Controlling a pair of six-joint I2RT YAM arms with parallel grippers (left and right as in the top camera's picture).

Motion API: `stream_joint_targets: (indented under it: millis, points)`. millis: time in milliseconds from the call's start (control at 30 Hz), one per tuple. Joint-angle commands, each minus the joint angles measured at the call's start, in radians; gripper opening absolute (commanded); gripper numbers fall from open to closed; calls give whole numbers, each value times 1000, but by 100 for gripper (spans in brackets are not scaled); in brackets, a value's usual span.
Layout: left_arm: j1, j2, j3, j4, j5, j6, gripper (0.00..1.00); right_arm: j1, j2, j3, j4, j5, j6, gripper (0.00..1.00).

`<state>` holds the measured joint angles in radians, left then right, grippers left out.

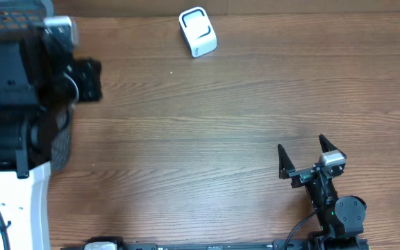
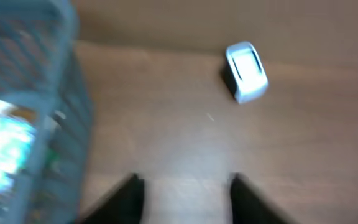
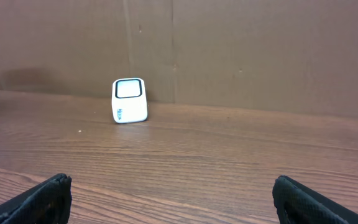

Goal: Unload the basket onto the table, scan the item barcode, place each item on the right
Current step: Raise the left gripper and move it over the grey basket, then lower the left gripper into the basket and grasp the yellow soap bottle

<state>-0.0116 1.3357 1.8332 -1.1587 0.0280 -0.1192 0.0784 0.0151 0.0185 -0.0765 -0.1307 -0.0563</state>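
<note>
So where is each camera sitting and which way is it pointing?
Overhead: above the table, looking straight down; both arms show.
Left wrist: beside the mesh basket, facing the white barcode scanner; left hand at bottom.
Right wrist: low over the table, facing the scanner and cardboard wall; right hand at bottom corners.
Shared: all three show the scanner.

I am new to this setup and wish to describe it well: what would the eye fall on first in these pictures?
First, the small white scanner, which stands alone on the wooden table near its far edge. Next, the dark mesh basket at the left edge, with the left arm over it. The right arm sits at the near right, its jaws wide open.
</note>
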Motion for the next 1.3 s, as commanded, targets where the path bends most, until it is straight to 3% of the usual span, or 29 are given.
stream_joint_targets:
  millis: [0,167,267,333,600,1000,1267]
  points:
    - [-2,24,74,34,-187,18,51,-7,-1,-10,3,6,-4,100]
    - [-2,18,77,117,-349,19,63,-7,-1,-10,3,6,-4,100]
    - [-1,19,75,154,-521,19,72,-7,-1,-10,3,6,-4,100]
    - [3,20,75,177,-561,40,73,-7,-1,-10,3,6,-4,100]
    - [82,27,75,196,-544,101,76,-7,-1,-10,3,6,-4,100]
    - [321,52,75,187,-287,101,82,-7,-1,-10,3,6,-4,100]
    - [413,94,65,177,-211,101,86,-7,-1,-10,3,6,-4,100]
